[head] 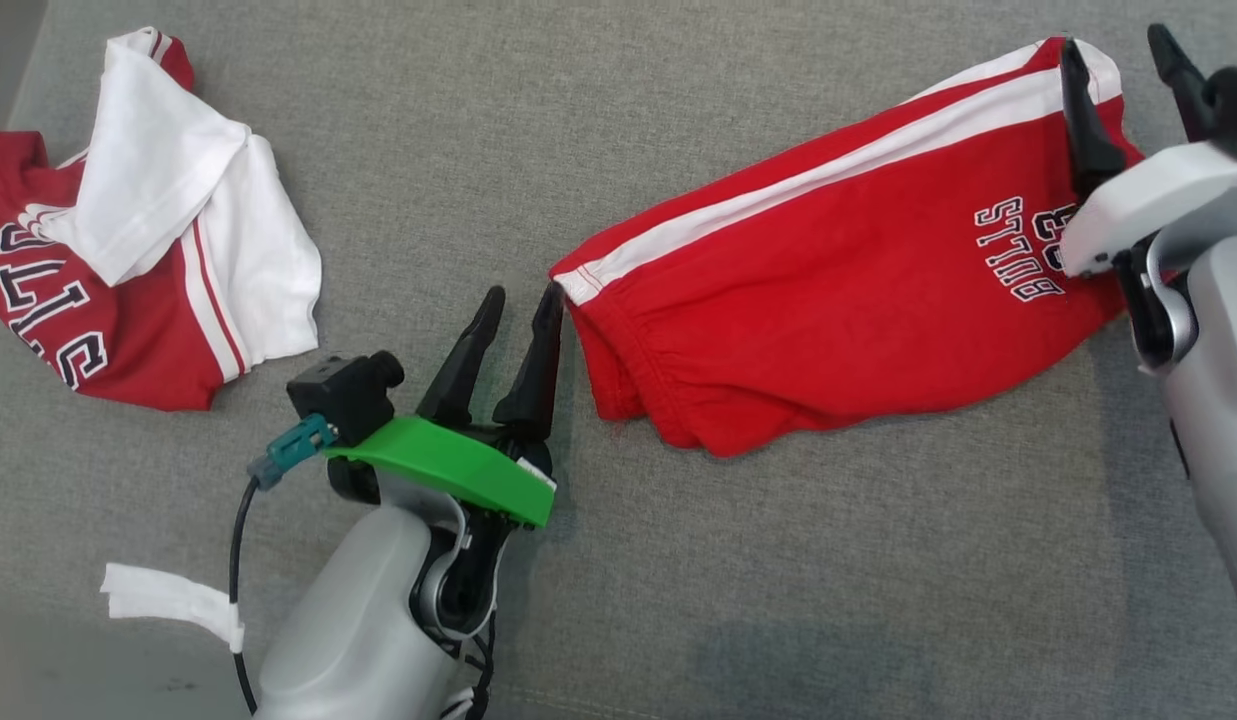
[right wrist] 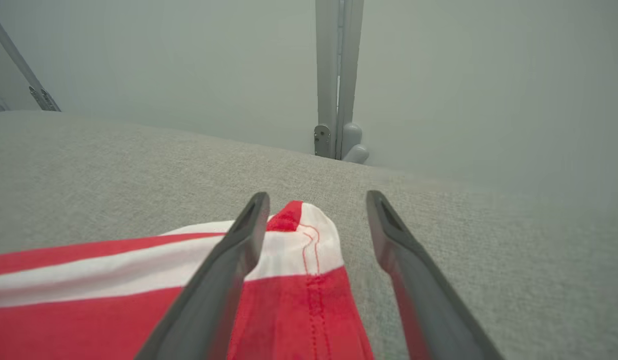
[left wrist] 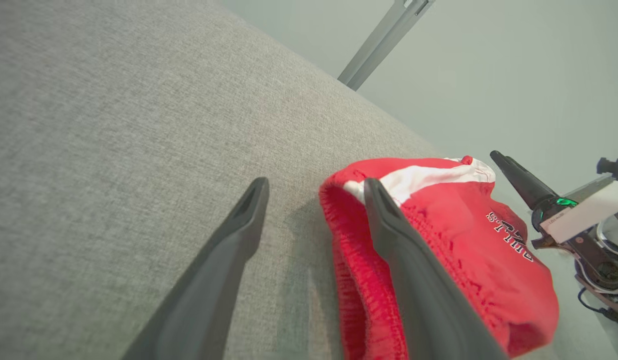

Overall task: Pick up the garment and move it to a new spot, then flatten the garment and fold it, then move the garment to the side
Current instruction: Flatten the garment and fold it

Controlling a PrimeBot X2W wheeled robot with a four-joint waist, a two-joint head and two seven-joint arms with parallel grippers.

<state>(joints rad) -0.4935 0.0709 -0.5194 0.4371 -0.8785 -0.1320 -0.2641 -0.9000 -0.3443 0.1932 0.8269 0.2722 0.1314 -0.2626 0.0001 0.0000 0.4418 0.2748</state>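
Red shorts (head: 838,270) lie folded on the grey fabric surface (head: 458,150), stretched between my two tools. Left tool (head: 523,293): fingers apart, one tip touching the shorts' waistband end, forearm low and angled toward it. Right tool (head: 1113,40): fingers apart, straddling the shorts' striped corner, nothing clamped. A crumpled red-and-white shirt (head: 128,230) lies well left of the shorts.

Head camera high above grey surface (head: 678,600); wrist cameras low, close, seemingly at opposite ends of red shorts (head: 838,290).
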